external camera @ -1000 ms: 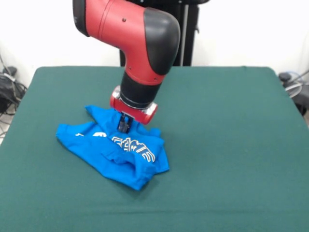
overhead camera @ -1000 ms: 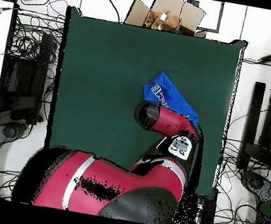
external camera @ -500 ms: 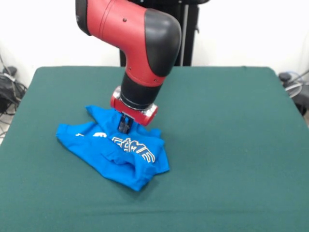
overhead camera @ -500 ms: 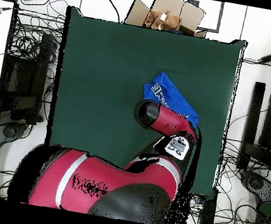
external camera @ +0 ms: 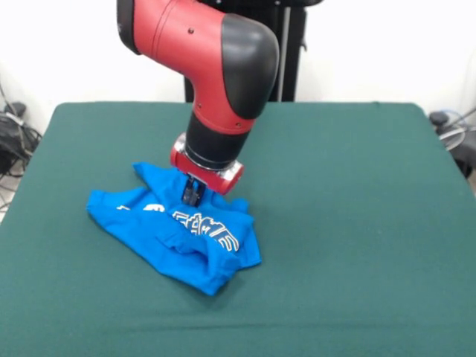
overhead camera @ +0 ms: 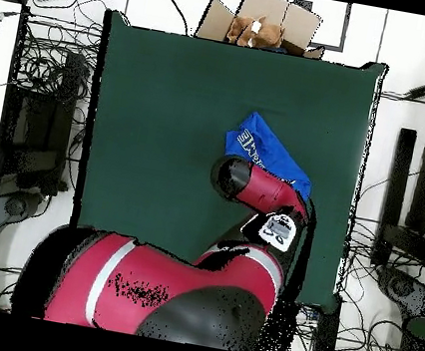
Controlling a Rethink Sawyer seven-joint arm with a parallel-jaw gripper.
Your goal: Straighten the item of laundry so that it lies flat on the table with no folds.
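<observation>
Nearest the camera in the front view, the T-shirt ends in a thick rolled fold at its lower corner, with bare table all around it. The shirt lies bunched on the left half of the green cloth, its white lettering creased and partly tucked under a ridge of fabric. One sleeve or corner spreads out toward the left edge, flatter than the rest.

Just behind the lettering, the gripper comes down onto the shirt's far part, its dark tips meeting the fabric. The tips look drawn close together, but whether they pinch cloth or only press on it, I cannot tell from either view; in the overhead view the arm covers the spot.

To do this step well, the grasp should take only the top layer near an edge, not the whole bunch. A pull away from the rolled fold, low and slow over the table, would likely draw the layers apart. Lifting high risks dragging the whole shirt along, since nothing holds the near corner down.

Farther back the table is bare.
</observation>
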